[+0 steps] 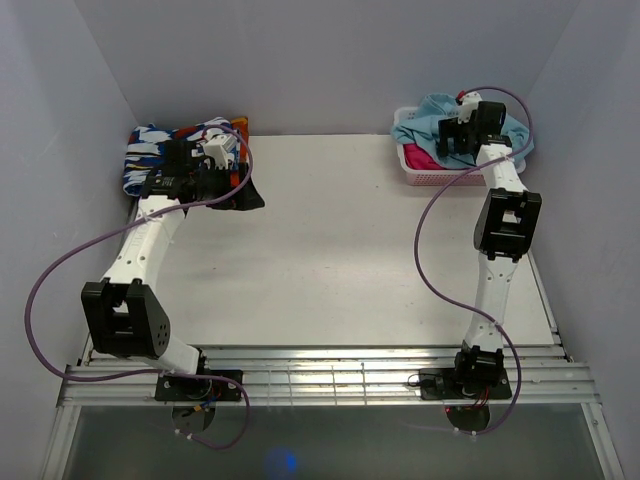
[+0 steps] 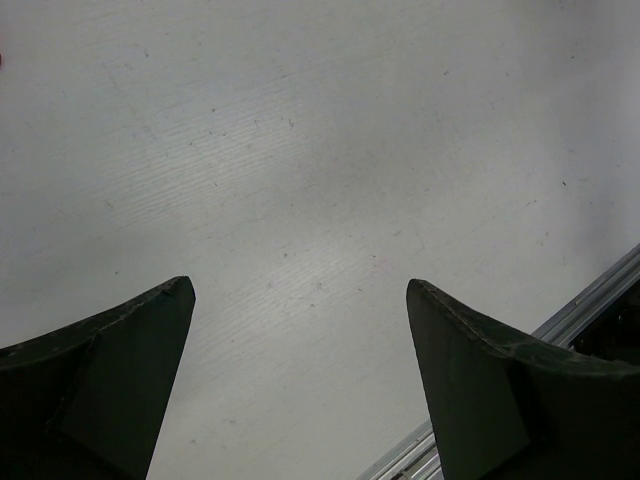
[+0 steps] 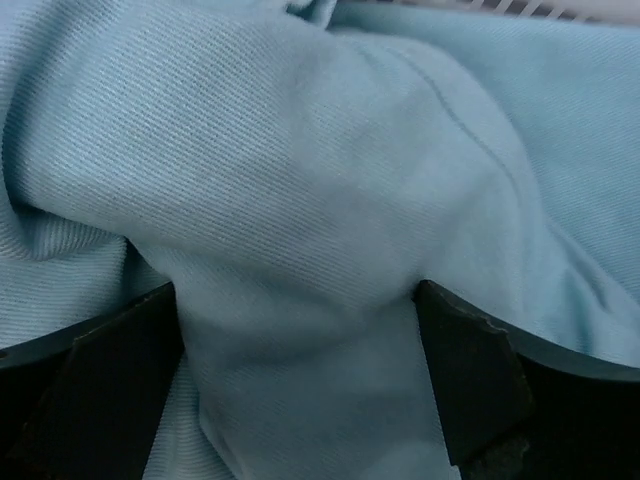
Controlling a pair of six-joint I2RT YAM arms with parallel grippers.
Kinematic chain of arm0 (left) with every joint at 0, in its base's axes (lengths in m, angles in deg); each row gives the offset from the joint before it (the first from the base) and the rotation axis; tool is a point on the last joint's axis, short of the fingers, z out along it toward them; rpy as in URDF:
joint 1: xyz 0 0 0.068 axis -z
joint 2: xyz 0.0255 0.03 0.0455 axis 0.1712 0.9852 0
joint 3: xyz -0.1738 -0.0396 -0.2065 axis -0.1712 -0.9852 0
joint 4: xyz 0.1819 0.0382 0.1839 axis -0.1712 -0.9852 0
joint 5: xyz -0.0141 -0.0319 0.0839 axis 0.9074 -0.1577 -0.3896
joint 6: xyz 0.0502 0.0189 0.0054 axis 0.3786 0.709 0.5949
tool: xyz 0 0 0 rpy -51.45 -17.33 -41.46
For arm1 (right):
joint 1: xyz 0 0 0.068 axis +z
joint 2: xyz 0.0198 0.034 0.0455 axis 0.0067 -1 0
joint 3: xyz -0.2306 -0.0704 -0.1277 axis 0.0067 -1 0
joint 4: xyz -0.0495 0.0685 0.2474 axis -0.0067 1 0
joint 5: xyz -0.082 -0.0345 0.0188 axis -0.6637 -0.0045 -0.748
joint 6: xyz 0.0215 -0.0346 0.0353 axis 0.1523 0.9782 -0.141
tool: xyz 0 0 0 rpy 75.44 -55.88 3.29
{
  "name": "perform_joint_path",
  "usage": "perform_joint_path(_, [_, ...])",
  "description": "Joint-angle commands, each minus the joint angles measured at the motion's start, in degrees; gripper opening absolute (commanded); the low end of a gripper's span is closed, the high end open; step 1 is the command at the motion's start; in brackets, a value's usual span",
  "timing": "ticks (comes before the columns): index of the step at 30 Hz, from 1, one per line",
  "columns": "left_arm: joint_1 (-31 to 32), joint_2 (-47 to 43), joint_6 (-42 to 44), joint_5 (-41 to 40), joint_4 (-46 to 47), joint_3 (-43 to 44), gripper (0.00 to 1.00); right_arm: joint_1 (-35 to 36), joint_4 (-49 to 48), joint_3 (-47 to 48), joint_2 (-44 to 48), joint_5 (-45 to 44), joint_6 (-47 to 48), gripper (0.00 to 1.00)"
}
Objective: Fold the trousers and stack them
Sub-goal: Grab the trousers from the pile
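White tabletop (image 1: 340, 260) boxed in by pale lilac walls (image 1: 330, 60) is what we're looking at, with both arms reaching out to the far corners. Over on the far right sits a small white lattice plastic basket (image 1: 430, 182). The big plain light-blue cloth trousers (image 1: 432, 108) are heaped in it and spill over the rim, and a bright pink garment (image 1: 420, 160) peeks out underneath on the near side. Our right gripper (image 3: 297, 390) is down on that heap. From the right wrist view its two dark fingers (image 3: 100, 390) are spread wide and a soft hump of the trousers sits between them, so it's parted and not pinching anything as far as we can see. The left arm is stretched to the far left corner, where a folded blue-white-orange patterned cloth (image 1: 150, 150) lies against the wall. The dark (image 1: 245, 195) thing just beside it is our own left gripper. Our left gripper (image 2: 300, 380) is spread wide too, hanging over bare white table with a strip of aluminium rail (image 2: 590, 300) at the corner of that view. Purple cables (image 1: 28, 318) loop off both arms.
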Motion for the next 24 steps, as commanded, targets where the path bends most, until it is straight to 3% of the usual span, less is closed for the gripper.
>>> perform_joint_path(1, [-0.01, -0.46, -1.05, 0.23, -0.46, 0.07, 0.98, -0.51, -6.61, 0.82, -0.97, -6.68, 2.79, 0.99])
perform_joint_path(2, [-0.01, -0.55, -1.05, 0.14, -0.54, 0.07, 0.98, -0.51, -6.88, 1.16, -1.06, -7.12, 2.97, 0.77])
perform_joint_path(4, [0.07, -0.64, -0.53, 0.05, -0.98, 0.33, 0.98, -0.77, -6.97, 1.95, -1.24, -7.39, 2.88, 0.56])
perform_joint_path(5, [-0.01, -0.81, -0.35, 0.05, -1.16, 0.51, 0.98, -0.77, -6.89, 3.09, -0.98, -7.04, 2.36, 0.27])
perform_joint_path(6, [0.07, -0.99, -0.26, -0.21, -1.33, 0.6, 0.98, -0.86, -7.06, 3.27, -0.54, -7.04, 1.92, 0.11])
perform_joint_path(7, [0.07, -1.08, 0.26, -0.3, -1.6, 0.95, 0.98, -0.94, -7.5, 3.36, 1.29, -7.04, 1.22, 0.08])
perform_joint_path(24, [-0.19, -6.43, -3.16, -9.79, 1.74, -1.07, 0.98, -1.65, -19.1, 2.13, 36.62, 3.24, -16.0, 0.08])
